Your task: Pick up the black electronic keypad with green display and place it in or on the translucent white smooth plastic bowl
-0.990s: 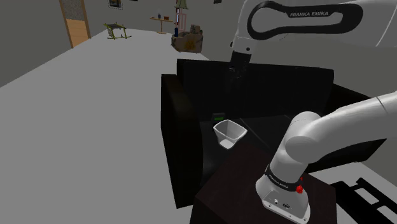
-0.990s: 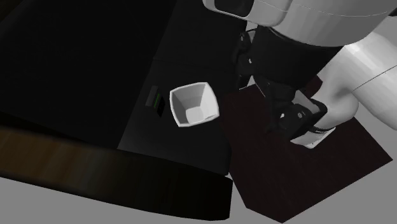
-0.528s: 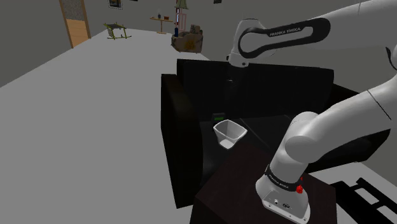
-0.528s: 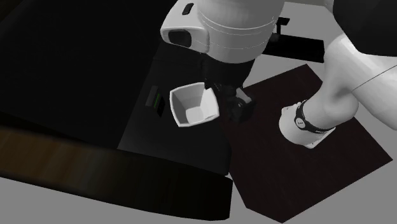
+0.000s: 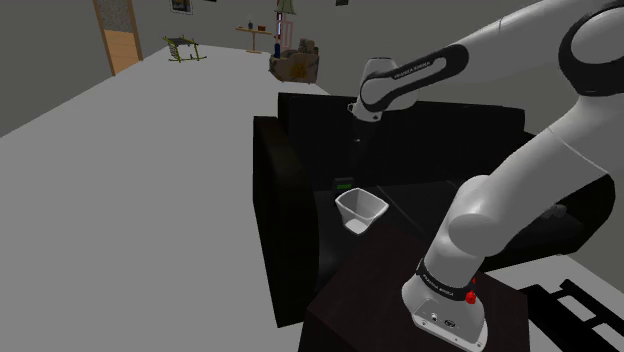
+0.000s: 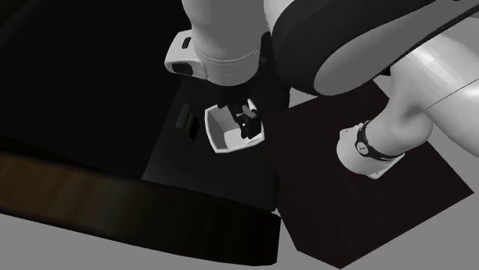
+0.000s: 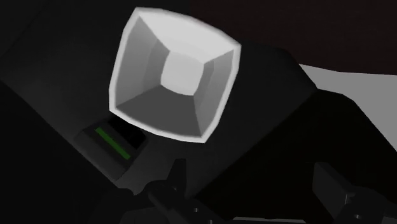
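Observation:
The black keypad (image 7: 111, 145) with its green display strip lies flat on the dark seat, right beside the white bowl (image 7: 173, 73). The bowl stands upright with nothing in it. In the shoulder view the keypad (image 5: 343, 185) sits just behind the bowl (image 5: 360, 210). In the second exterior view the keypad (image 6: 185, 121) is at the left of the bowl (image 6: 227, 132). My gripper (image 7: 251, 191) hangs well above both, over the bowl's rim (image 6: 247, 123), open, fingers apart and holding nothing. One fingertip (image 7: 173, 181) points toward the keypad's side.
A black sofa (image 5: 300, 150) with a high back and arm surrounds the seat. My dark brown stand (image 6: 361, 199) adjoins it. Grey floor (image 5: 130, 180) spreads at the shoulder view's left, with distant furniture (image 5: 295, 60) at the back.
The arm has swung toward the shoulder view's left and lowered its hand; in the second exterior view the gripper went from over the stand to over the bowl. Keypad and bowl have not moved.

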`<control>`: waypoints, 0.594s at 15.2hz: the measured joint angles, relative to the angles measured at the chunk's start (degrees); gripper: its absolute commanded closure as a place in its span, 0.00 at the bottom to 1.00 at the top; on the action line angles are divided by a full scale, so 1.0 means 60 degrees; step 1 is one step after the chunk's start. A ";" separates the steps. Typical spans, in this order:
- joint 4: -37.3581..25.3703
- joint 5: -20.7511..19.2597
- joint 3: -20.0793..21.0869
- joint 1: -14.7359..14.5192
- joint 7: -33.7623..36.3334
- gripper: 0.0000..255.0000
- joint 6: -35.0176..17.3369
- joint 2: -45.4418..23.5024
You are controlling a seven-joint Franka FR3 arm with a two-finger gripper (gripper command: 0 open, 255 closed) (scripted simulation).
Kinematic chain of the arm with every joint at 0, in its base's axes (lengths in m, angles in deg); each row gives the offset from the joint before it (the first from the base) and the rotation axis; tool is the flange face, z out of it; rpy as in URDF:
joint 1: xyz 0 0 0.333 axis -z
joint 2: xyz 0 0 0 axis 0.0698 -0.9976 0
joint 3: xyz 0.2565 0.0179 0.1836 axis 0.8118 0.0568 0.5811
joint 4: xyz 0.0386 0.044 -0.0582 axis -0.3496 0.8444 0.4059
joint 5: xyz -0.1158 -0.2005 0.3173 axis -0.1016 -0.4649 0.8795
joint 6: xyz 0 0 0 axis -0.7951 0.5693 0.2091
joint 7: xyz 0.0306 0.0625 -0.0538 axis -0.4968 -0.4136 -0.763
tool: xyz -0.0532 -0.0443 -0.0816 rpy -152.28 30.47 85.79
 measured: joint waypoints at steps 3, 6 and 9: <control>-0.0235 0.0209 -0.0534 -0.0135 -0.1006 0.00 -0.0848 -0.1092; -0.0839 0.0771 -0.1034 -0.0290 -0.2216 0.00 -0.1505 -0.2408; -0.1451 0.1605 -0.1310 -0.0335 -0.3527 0.00 -0.2091 -0.3756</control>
